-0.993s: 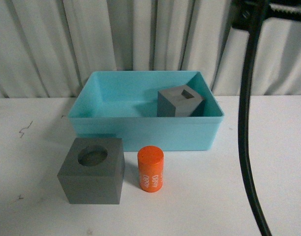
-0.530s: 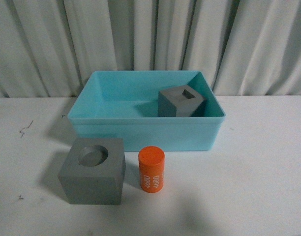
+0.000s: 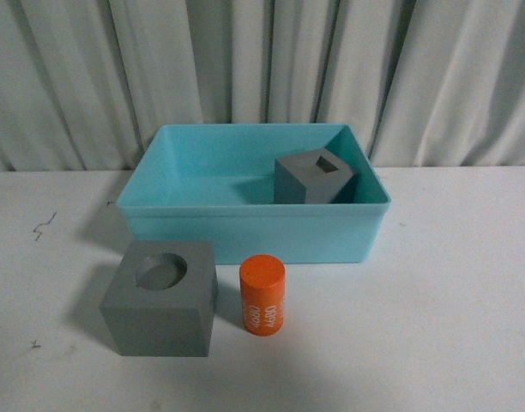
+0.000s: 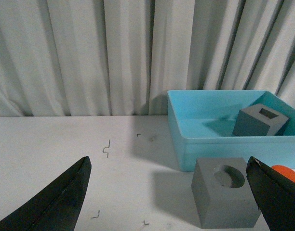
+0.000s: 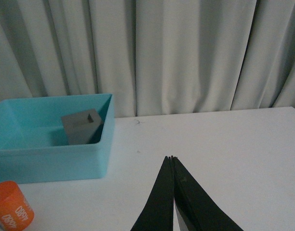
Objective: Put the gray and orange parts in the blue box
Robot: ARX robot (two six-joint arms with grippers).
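The black cable that cut down the right side of the front view a second ago has swung clear, and you now see neither arm there; the parts have not budged.

Your left gripper [image 4: 167,161] is spread wide, with both dark fingers [image 4: 58,202] far apart and nothing between them. Ahead of it, close to the finger on the box side, sits the gray cube with the round recess [image 4: 225,198] on the white table [image 4: 65,144]. The orange cylinder [image 4: 284,173] peeks out just past that same finger, mostly hidden by it. Beyond the cube is the blue box [image 4: 205,144].

Your right gripper [image 5: 170,159] is pinched tight, tips pressed together and gripping nothing. The blue box lies ahead of it and off toward your left arm, well apart from the tips. The cylinder stands nearer but further over to that side, at the edge of the right wrist view.

The gray cube with the square recess [image 3: 314,178] is already inside the box, in the corner farthest from the left gripper. The other cube and the cylinder stand upright just beside each other in front of the box, outside it. A pale curtain [image 3: 245,60] hangs behind.
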